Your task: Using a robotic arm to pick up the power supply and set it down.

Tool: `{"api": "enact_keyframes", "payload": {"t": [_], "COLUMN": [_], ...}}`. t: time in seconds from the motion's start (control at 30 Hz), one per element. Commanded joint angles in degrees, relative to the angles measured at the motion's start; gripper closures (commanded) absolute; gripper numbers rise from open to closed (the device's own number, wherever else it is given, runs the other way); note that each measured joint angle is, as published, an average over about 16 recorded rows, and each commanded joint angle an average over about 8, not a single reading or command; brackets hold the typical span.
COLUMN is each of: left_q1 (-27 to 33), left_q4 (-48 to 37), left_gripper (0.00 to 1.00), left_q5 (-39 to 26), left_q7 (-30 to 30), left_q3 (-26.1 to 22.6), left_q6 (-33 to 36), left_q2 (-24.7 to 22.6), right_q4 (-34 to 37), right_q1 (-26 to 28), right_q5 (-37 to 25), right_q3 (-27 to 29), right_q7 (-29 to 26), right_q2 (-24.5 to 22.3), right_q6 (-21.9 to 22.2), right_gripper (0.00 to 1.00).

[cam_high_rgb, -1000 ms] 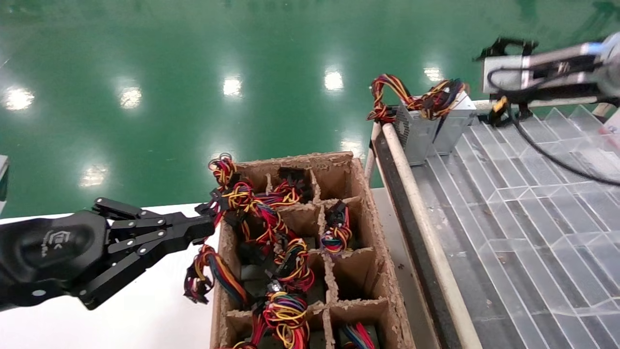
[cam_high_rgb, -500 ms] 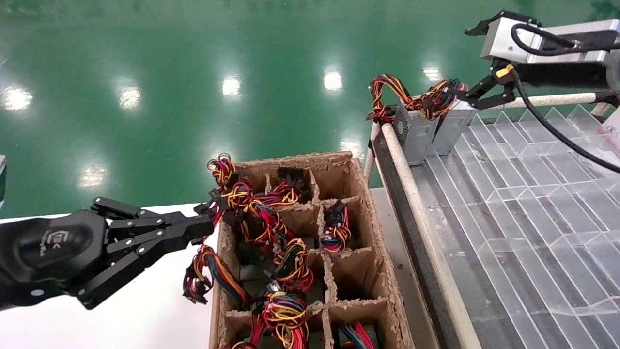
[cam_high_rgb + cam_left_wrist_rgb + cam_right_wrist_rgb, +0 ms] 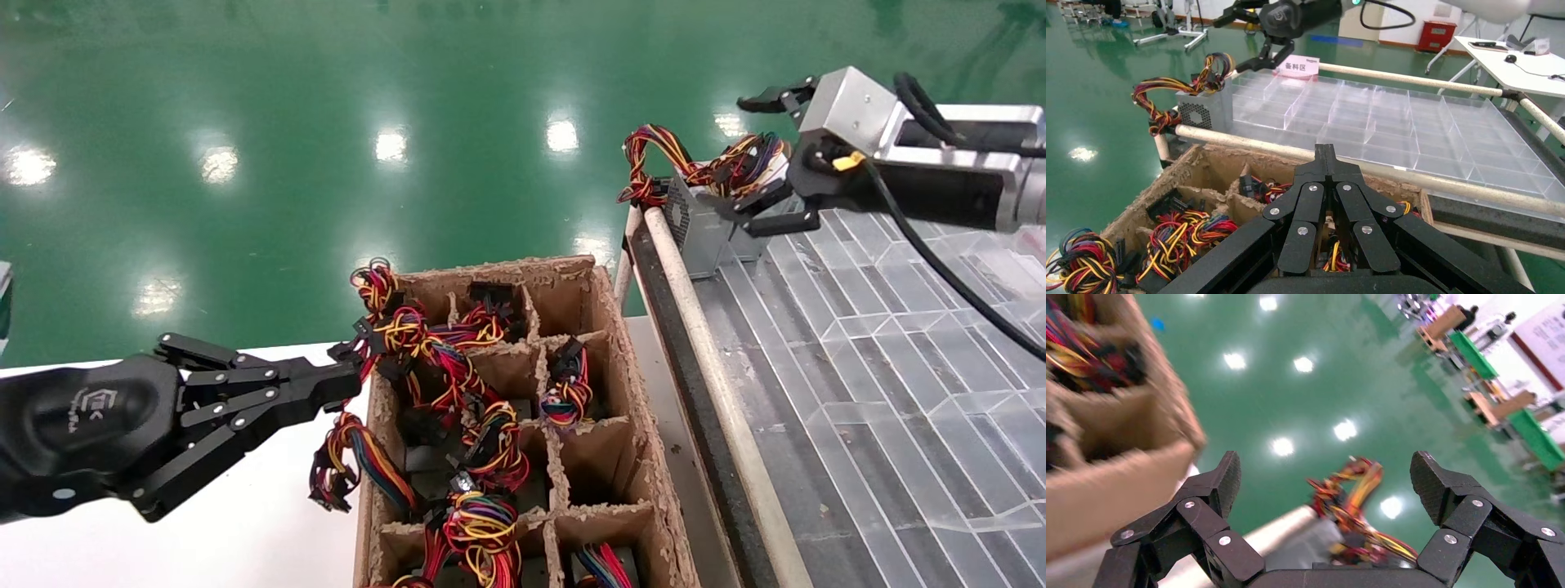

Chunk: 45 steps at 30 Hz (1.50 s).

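The power supply [image 3: 745, 243], a plain silver-grey box, stands at the far left corner of the clear tray, mostly hidden behind my right gripper's lower finger. Its yellow-orange wire bundle [image 3: 735, 169] lies on top. My right gripper [image 3: 739, 155], with the silver wrist block [image 3: 850, 102], is open, one finger above the wires and one in front of the box. In the right wrist view the open gripper [image 3: 1326, 468] frames the blurred box [image 3: 1303, 548] and wires [image 3: 1352, 502]. My left gripper [image 3: 347, 384] is shut and empty beside the carton, its tip [image 3: 1326, 153] at its left edge.
A grey box with a vent face [image 3: 690, 220] and a red-yellow wire loop stands right beside the power supply. The cardboard carton [image 3: 609, 327] holds dark units with colourful wires. A white rail [image 3: 703, 343] edges the clear divided tray [image 3: 899, 343]. Green floor lies beyond.
My right gripper has swung down and left from behind the tray, and its open fingers now straddle the power supply's wires. The left arm has not moved.
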<state>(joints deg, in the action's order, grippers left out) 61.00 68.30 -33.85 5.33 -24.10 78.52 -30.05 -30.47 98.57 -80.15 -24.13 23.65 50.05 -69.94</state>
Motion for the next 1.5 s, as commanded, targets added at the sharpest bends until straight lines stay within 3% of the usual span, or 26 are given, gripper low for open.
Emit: {"api": "enact_keyframes", "payload": {"t": [0.03, 1.07, 1.27, 1.5], "left_q1": [0.0, 0.0, -0.01, -0.01], "left_q4": [0.0, 0.0, -0.01, -0.01], "left_gripper": [0.0, 0.0, 0.0, 0.0], "left_q5": [0.0, 0.0, 0.01, 0.01], "left_q7": [0.0, 0.0, 0.0, 0.0], "left_q3": [0.0, 0.0, 0.0, 0.0], "left_q6": [0.0, 0.0, -0.01, -0.02], "left_q2": [0.0, 0.0, 0.0, 0.0], "right_q4": [-2.4, -39.75, -44.35, -44.8], "right_q1": [-2.06, -34.12, -38.03, -38.47], "right_q5": [2.13, 35.3, 39.4, 39.92], "right_q3": [0.45, 7.48, 8.33, 8.52], "right_q7": [-1.91, -31.72, -34.93, -35.07], "right_q2": [-0.84, -13.86, -15.42, -15.62], "right_q6": [-0.88, -14.53, -16.19, -16.37], "right_gripper": [0.0, 0.0, 0.0, 0.0]}}
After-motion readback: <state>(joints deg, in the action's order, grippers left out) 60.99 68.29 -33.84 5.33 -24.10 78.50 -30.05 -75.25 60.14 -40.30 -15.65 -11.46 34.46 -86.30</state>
